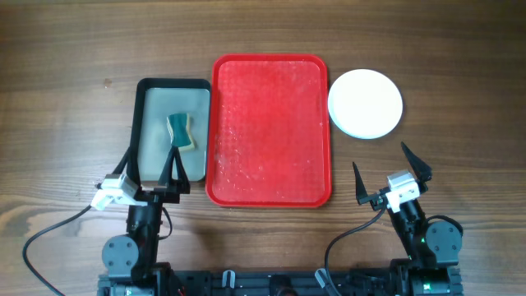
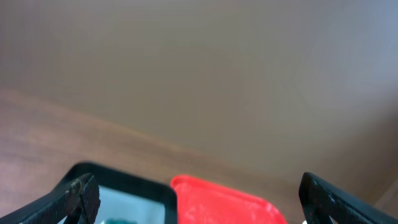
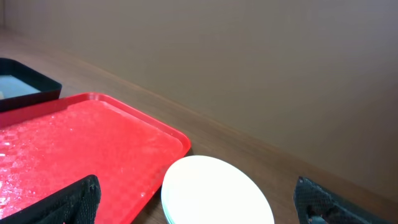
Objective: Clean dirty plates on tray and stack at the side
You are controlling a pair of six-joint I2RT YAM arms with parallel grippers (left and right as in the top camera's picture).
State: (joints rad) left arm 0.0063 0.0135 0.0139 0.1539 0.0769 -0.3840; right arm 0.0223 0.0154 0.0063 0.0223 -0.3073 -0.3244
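The red tray [image 1: 271,130] lies in the middle of the table with no plate on it, only wet specks. The plates [image 1: 366,103] sit stacked on the wood right of the tray, white one on top; turquoise edges show beneath it in the right wrist view [image 3: 214,193]. My left gripper [image 1: 154,168] is open and empty over the near end of the dark tray. My right gripper [image 1: 393,171] is open and empty, near the table's front, below the stack. The red tray also shows in the left wrist view [image 2: 224,202] and right wrist view [image 3: 74,143].
A dark grey-black tray [image 1: 171,127] with water lies left of the red tray, holding a teal-and-yellow sponge [image 1: 182,131]. Bare wooden table surrounds everything.
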